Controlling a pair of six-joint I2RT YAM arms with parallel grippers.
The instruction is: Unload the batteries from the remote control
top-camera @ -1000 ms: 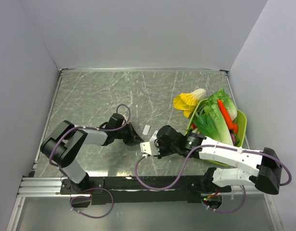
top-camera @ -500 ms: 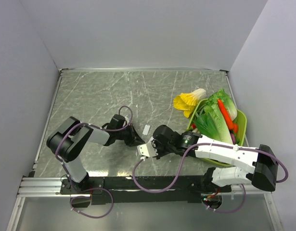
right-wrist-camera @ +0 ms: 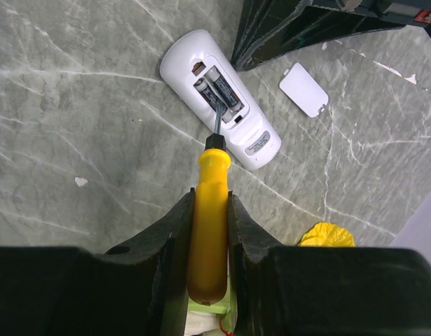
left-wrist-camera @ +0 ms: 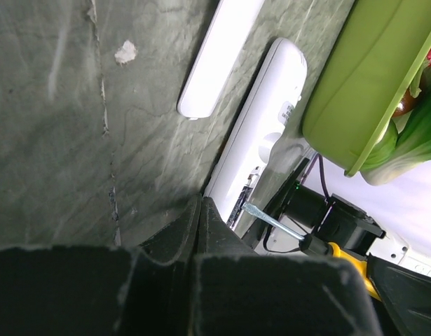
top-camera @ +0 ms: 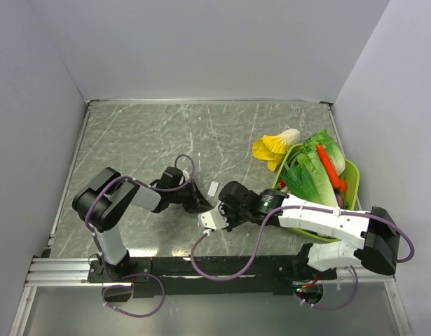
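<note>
The white remote control (right-wrist-camera: 251, 138) lies on the marble table with its compartment open, two dark batteries (right-wrist-camera: 224, 87) side by side inside. My right gripper (right-wrist-camera: 210, 201) is shut on the yellow handle of a screwdriver (right-wrist-camera: 209, 231), and the blade tip reaches into the compartment at the batteries. My left gripper (left-wrist-camera: 201, 201) is shut and empty, its tips against the remote control's (left-wrist-camera: 261, 133) long edge. From above, the remote control (top-camera: 213, 219) is mostly hidden under the grippers.
The remote's loose white cover plate (right-wrist-camera: 304, 89) lies on the table just beyond it, also seen from above (top-camera: 213, 187). A green basket (top-camera: 352, 175) of toy vegetables stands at the right, with a yellow-leafed vegetable (top-camera: 271, 148) beside it.
Both arms have crept slightly: the left gripper edged right toward the remote, and the right wrist with the screwdriver shifted left.
</note>
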